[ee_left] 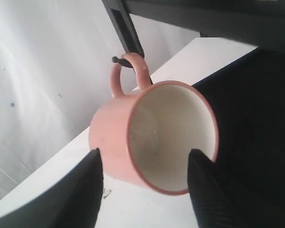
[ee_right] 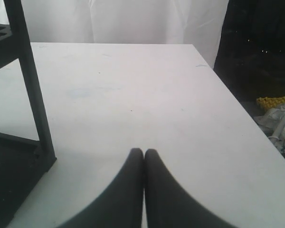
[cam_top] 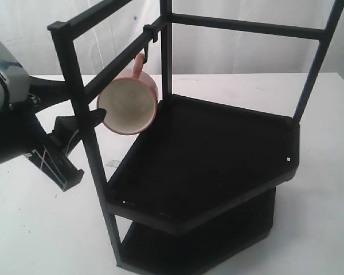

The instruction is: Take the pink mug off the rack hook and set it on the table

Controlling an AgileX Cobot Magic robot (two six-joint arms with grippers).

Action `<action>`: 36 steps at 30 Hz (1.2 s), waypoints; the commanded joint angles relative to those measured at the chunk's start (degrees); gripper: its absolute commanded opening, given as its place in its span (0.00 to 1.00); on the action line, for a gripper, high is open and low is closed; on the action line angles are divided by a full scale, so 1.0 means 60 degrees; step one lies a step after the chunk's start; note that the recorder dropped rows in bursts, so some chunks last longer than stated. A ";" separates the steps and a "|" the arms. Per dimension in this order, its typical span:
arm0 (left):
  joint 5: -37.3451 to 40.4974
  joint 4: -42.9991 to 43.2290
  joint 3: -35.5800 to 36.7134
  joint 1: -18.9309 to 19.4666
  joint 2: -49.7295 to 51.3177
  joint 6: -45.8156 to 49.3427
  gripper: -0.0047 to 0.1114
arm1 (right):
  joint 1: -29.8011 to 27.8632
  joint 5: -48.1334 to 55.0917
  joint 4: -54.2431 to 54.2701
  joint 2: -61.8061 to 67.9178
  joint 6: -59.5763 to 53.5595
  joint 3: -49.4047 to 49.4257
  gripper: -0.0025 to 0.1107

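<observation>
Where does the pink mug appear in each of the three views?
Exterior view: mug left of centre, hanging on the hook, mouth toward the camera.
Left wrist view: centre, between the fingers of the open left pincer.
Right wrist view: not in it.
Shared landmark: the black rack, visible in all three.

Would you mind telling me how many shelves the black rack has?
2. The upper shelf lies below the hanging pink mug; the lower shelf sits directly under it, near the table, partly hidden.
</observation>
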 commanded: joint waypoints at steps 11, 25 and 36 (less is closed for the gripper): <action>-0.1458 -0.1862 -0.0047 -0.0068 0.1381 0.2429 0.54 | -0.0007 -0.0083 0.0011 -0.0023 -0.0008 0.0011 0.02; -0.0148 -0.4083 -0.1274 -0.0068 0.1888 0.3369 0.54 | -0.0007 -0.0083 0.0033 -0.0023 -0.0008 0.0011 0.02; 0.4728 -0.4619 -0.3220 -0.0048 0.1888 0.4714 0.54 | -0.0007 -0.0083 0.0033 -0.0023 -0.0008 0.0011 0.02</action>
